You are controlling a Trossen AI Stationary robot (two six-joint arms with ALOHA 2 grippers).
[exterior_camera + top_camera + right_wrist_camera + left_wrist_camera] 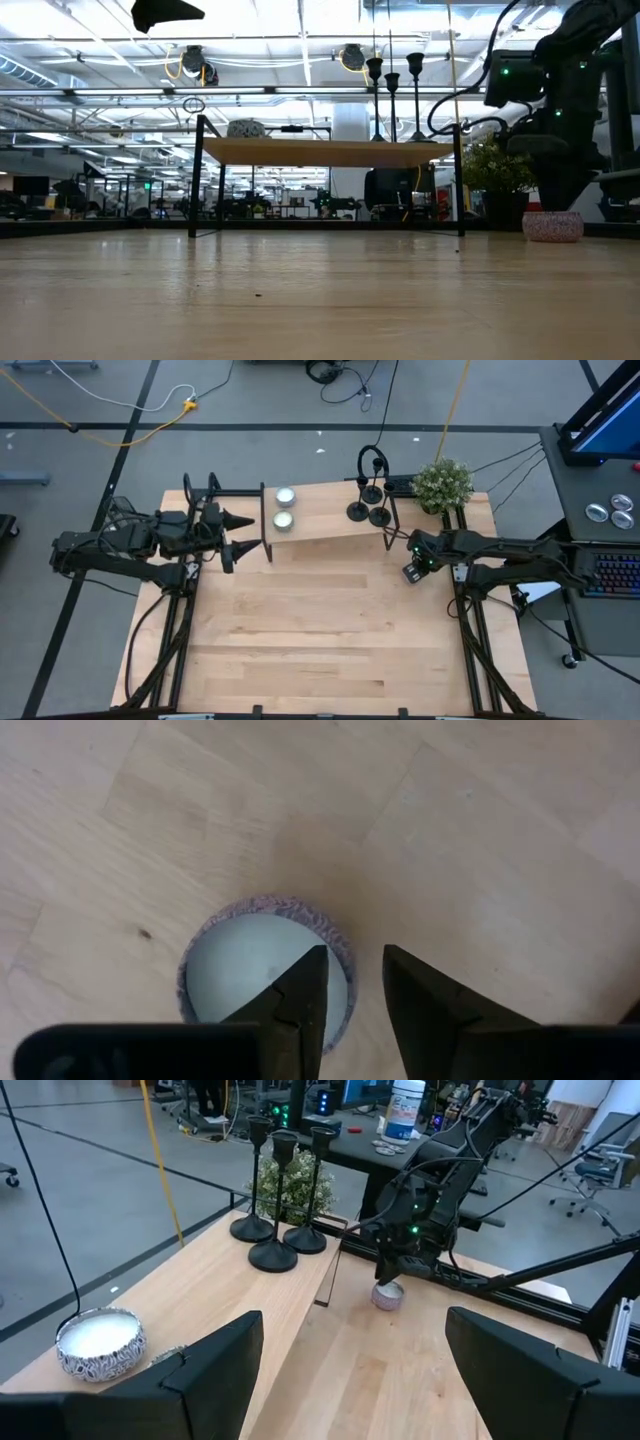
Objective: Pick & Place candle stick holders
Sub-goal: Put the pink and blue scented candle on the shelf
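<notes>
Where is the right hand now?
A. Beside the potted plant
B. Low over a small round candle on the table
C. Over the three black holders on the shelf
B: the right hand straddles the rim of the small candle on the table.
</notes>
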